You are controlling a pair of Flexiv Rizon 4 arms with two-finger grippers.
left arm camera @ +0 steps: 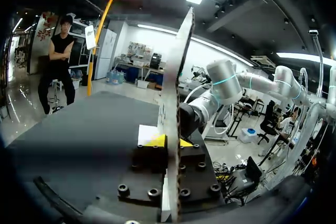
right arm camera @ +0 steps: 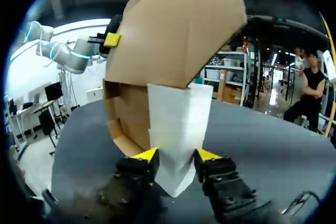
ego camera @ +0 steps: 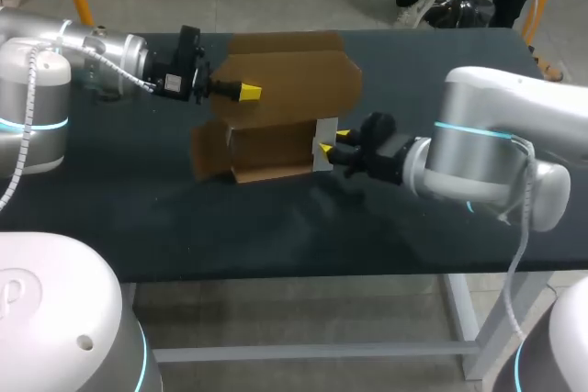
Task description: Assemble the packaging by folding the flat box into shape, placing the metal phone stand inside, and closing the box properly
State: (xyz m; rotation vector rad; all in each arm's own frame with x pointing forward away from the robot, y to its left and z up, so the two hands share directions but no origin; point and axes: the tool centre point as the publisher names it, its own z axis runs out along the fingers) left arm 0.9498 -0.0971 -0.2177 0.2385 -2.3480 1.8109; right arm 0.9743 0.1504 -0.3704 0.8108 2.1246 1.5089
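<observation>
— So, where's the phone stand?
— I can't see it; my right gripper is part open, a finger on each side of the white flap at the right end of the cardboard box on the dark table.
— And your left?
— My left gripper pinches the raised lid flap, one finger on each face.

Dark matte counter with a straight front edge, pale metal frame and leg beneath, faint sheen of light across its top
</observation>
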